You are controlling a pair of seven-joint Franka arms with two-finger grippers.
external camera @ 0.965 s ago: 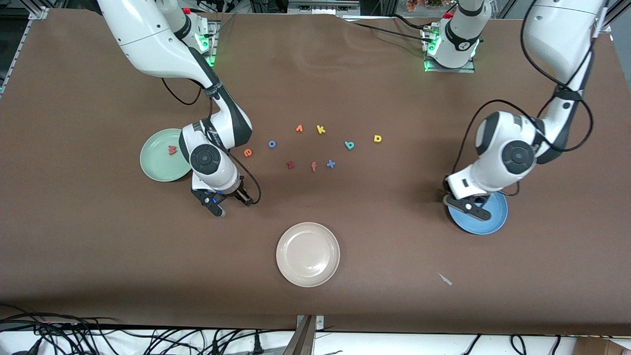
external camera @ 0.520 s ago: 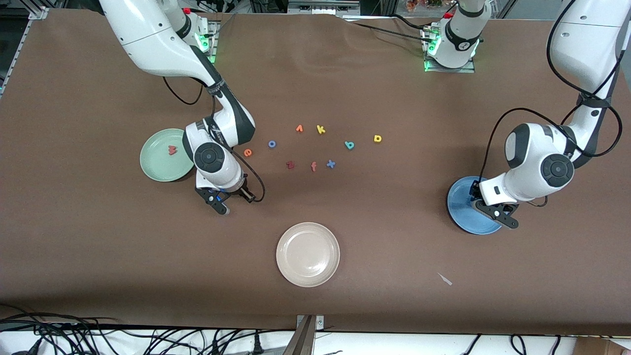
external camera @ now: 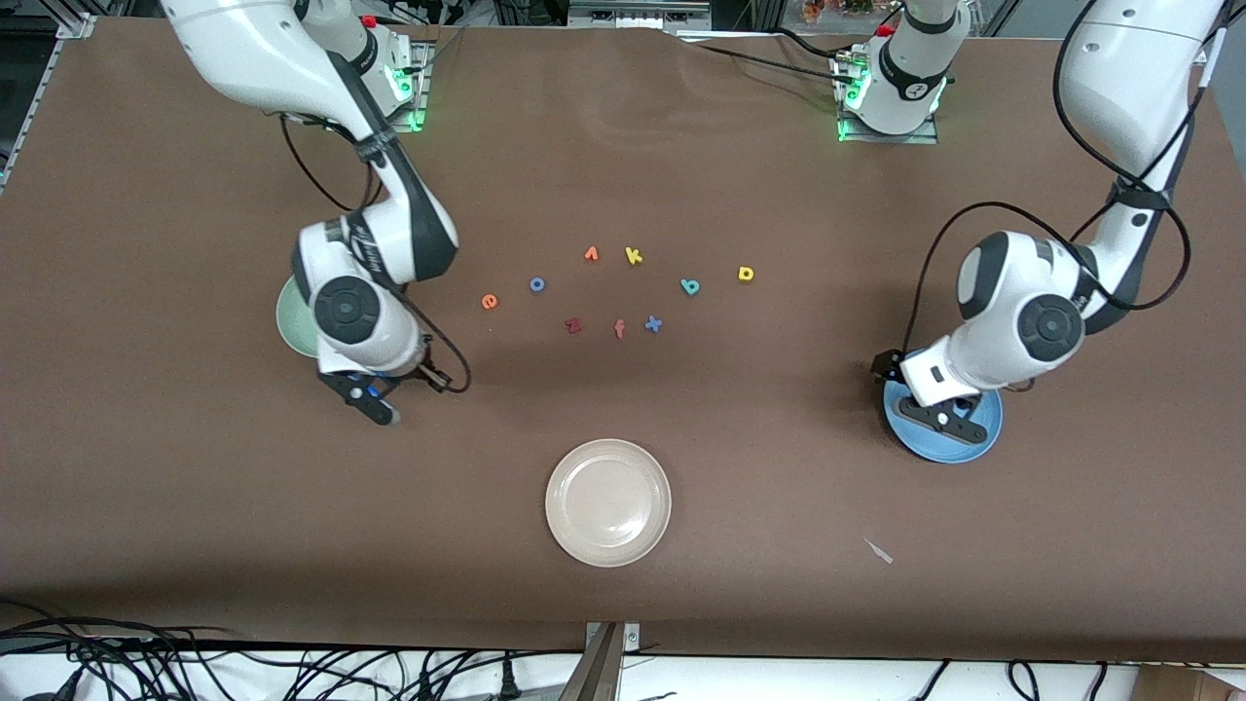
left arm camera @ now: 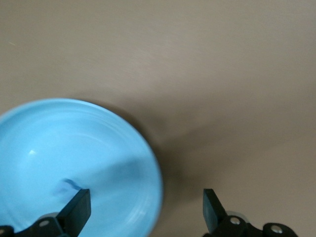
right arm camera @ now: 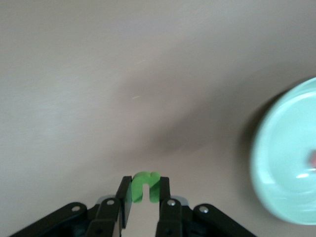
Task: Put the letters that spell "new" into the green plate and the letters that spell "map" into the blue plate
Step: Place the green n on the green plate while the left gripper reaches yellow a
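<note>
From the front, the right gripper (external camera: 375, 394) hangs over bare brown table (external camera: 195, 487) just beside the green plate (external camera: 289, 321), on the side nearer the camera; the arm's wrist covers most of that plate. The left gripper (external camera: 939, 414) hangs over the blue plate (external camera: 983, 438), which sits toward the left arm's end of the table. Between the arms lie loose letters: the orange e (external camera: 490, 302), a blue o (external camera: 537, 284), an orange letter (external camera: 591, 254), a yellow k (external camera: 634, 256), the teal a (external camera: 690, 286), the yellow p (external camera: 746, 274), and, nearer the camera, a dark red z (external camera: 573, 326), a salmon f (external camera: 619, 329) and a blue x (external camera: 653, 323). A beige plate (external camera: 608, 502) lies nearest the camera, mid-table.

In the left wrist view, the fingers (left arm camera: 79, 210) stand wide apart and hold nothing. One finger is over the blue plate (left arm camera: 74, 148), the other over bare table past its rim. A small blue shape (left arm camera: 69, 185) lies in the plate near the first finger; its form and long axis cannot be made out.

In the right wrist view, the fingers (right arm camera: 126, 195) are clamped on the green n (right arm camera: 144, 186). Its two legs run back into the gripper and its arch points outward, so its long axis lies along the fingers. The green plate (right arm camera: 276, 163) lies off to one side, apart from the gripper, with a blurred reddish spot (right arm camera: 312, 159) in it.
</note>
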